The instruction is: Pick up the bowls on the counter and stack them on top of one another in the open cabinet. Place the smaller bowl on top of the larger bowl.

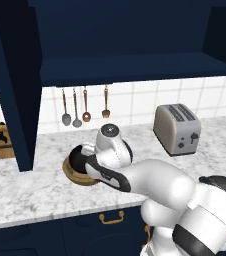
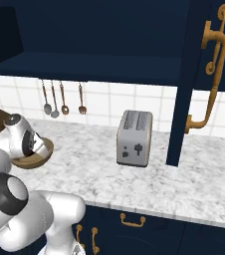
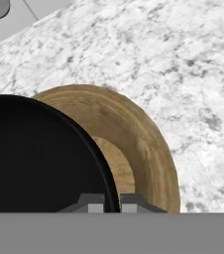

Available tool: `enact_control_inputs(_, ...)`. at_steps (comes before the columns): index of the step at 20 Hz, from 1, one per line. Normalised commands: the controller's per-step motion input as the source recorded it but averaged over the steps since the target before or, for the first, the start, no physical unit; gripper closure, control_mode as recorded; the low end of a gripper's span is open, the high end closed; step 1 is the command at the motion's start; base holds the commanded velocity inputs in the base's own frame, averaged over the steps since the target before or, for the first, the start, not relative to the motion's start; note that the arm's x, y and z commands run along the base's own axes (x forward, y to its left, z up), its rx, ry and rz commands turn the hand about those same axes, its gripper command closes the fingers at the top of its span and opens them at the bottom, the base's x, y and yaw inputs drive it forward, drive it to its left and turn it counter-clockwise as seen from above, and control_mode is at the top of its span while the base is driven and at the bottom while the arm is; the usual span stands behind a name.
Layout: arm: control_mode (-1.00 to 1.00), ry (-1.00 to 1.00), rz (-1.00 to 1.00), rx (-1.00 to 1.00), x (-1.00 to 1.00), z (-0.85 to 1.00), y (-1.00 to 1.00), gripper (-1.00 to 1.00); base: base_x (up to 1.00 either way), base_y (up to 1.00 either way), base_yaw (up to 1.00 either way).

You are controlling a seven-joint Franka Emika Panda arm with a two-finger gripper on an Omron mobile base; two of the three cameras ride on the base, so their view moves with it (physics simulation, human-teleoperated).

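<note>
- Two dark fingertips of the gripper [image 3: 112,203] rise at the bottom of the hand view, one on each side of the thin rim of the smaller bowl [image 3: 34,154]; they pinch that rim, with almost no gap left between them.
- The smaller bowl, glossy black, covers the left half of the hand view and overlaps the larger bowl [image 3: 143,144], whose tan wooden rim and inner wall curve out to its right.
- From the left base view the black bowl [image 1: 77,159] sits over the wooden bowl [image 1: 75,176], with the hand low above both; whether the black one rests in the wood or is held just clear of it, I cannot tell.
- The wooden bowl is on the counter [image 1: 30,187], marbled white and grey, a little way back from its front edge.
- In the right base view the wooden bowl [image 2: 37,157] shows partly behind the white wrist.
- Well apart to the right stands a silver toaster [image 1: 177,129] near the tiled wall.
- Four utensils [image 1: 76,107] hang on the wall behind the bowls.
- A knife block [image 1: 0,140] stands at the far left of the counter.
- The open cabinet [image 1: 125,67] hangs directly above, its dark navy shelf over the bowls and arm.
- Navy drawers with a brass handle [image 1: 111,217] run below the counter.
</note>
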Motion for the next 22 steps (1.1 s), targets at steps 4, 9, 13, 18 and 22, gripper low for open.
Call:
enact_control_inputs(4, -1.00, 0.00, 0.02, 0.00, 0.45, -0.32, 0.04, -1.00, 0.00, 0.00, 0.00)
enact_control_inputs(9, -1.00, 0.00, 0.00, 0.00, 0.24, 0.11, 0.00, -1.00, 0.00, 0.00, 0.00)
enact_control_inputs(13, -1.00, 0.18, 0.00, 0.01, 0.00, 0.04, -0.49, -1.00, 0.00, 0.00, 0.00)
enact_control_inputs(18, -1.00, 0.15, 0.00, 0.02, 0.00, -0.12, -0.44, -1.00, 0.00, 0.00, 0.00)
enact_control_inputs(22, -1.00, 0.16, 0.04, -0.08, 0.01, -0.68, 0.02, -1.00, 0.00, 0.00, 0.00)
